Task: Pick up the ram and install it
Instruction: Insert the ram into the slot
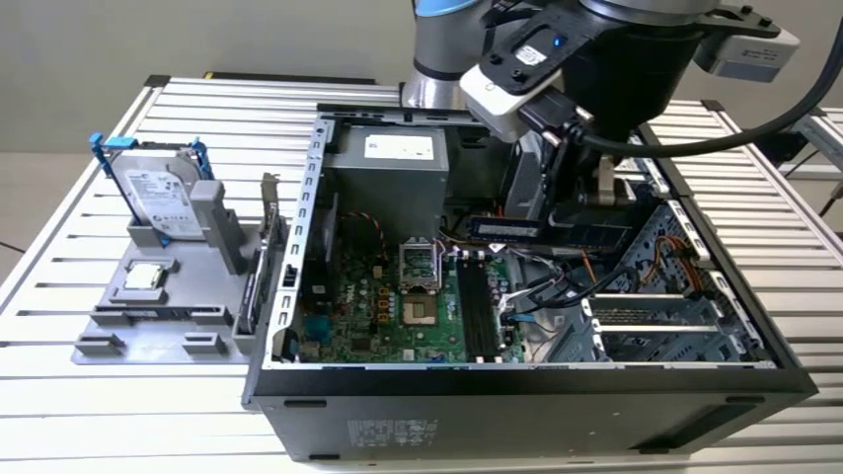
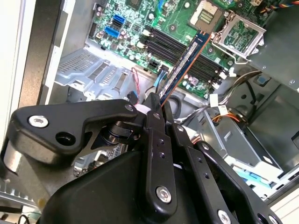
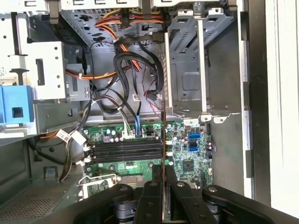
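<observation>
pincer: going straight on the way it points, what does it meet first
Likely the cables beside the motherboard, reached first by the ram the pincer holds; depth is unclear in the second wrist view.

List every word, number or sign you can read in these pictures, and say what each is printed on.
No text can be read. Print shows in these places, all of it too small or blurred:
Label on the hard drive: unreadable.
Sticker on the power supply: unreadable.
Print block on the case panel: unreadable.
Markings on the ram, clamped in the gripper: unreadable.
</observation>
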{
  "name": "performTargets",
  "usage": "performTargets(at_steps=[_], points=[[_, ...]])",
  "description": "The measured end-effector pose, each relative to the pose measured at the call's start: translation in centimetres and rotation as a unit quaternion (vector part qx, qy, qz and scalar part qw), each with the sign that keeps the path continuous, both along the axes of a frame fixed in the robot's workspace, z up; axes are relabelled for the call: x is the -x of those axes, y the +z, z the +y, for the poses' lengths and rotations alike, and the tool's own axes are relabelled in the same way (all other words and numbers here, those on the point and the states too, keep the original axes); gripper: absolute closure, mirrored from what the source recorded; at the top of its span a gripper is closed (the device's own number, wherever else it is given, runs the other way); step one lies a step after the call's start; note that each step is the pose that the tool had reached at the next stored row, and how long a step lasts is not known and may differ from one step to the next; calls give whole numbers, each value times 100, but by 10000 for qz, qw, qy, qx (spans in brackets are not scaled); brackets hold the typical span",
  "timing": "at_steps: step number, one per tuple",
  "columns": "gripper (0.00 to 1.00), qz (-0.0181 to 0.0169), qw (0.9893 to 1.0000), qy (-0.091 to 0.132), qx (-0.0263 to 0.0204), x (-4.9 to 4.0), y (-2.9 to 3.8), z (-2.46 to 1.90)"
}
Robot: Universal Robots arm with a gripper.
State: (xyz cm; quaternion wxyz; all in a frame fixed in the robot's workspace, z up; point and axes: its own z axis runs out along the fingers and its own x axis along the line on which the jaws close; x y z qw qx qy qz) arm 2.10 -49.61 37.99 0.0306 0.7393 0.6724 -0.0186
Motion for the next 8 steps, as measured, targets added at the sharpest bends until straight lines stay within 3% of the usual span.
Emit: performTargets(at_steps=[8], points=[[100, 0, 9998, -191, 0, 0, 0, 0]])
